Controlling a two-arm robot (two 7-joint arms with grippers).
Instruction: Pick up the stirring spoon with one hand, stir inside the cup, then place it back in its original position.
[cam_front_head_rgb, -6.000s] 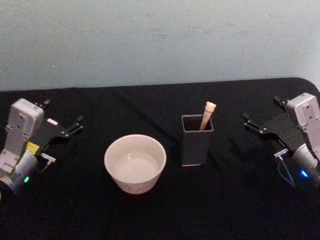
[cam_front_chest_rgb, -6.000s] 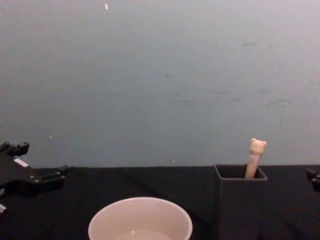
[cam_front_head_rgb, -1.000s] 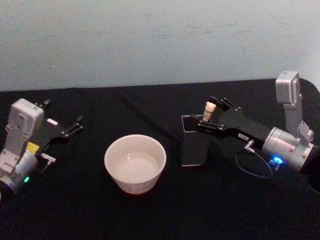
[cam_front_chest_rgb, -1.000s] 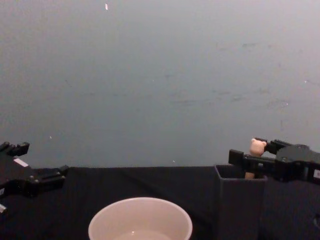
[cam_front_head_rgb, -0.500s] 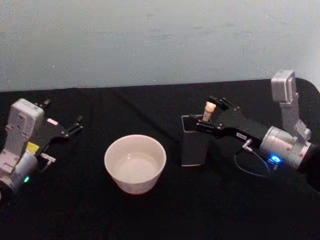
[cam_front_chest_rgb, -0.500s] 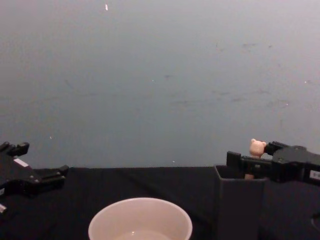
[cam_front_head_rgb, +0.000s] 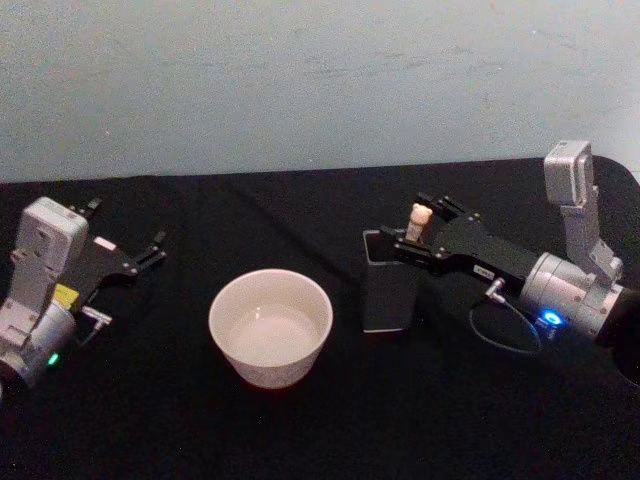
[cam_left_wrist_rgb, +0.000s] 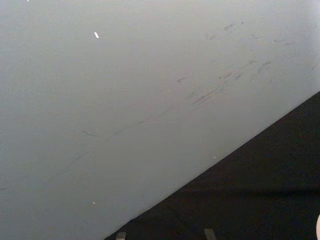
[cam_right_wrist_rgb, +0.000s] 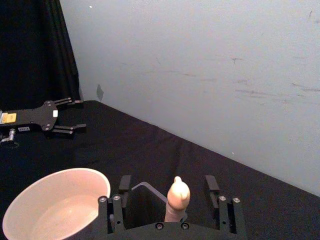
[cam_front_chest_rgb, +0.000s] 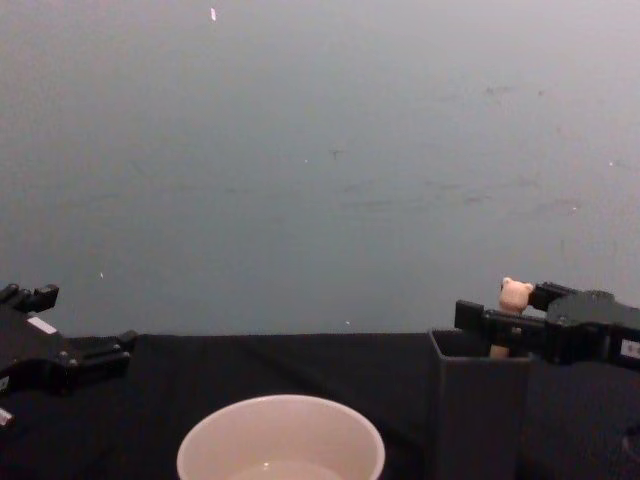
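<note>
The stirring spoon stands in the dark grey square holder, its bear-head handle top poking above the rim. My right gripper is level with that handle and open. In the right wrist view the handle sits between the gripper's two fingers with a gap on each side. The cream-white cup stands left of the holder, apart from it. My left gripper rests open at the table's left side.
Black cloth covers the table, and a pale wall rises behind its far edge. The right arm's cable loop hangs above the cloth right of the holder. Bare cloth lies in front of the cup.
Six seconds ago my right gripper sat parked at the right; it has reached in to straddle the spoon handle. Over the last second it barely shifted. The left arm stayed still.
</note>
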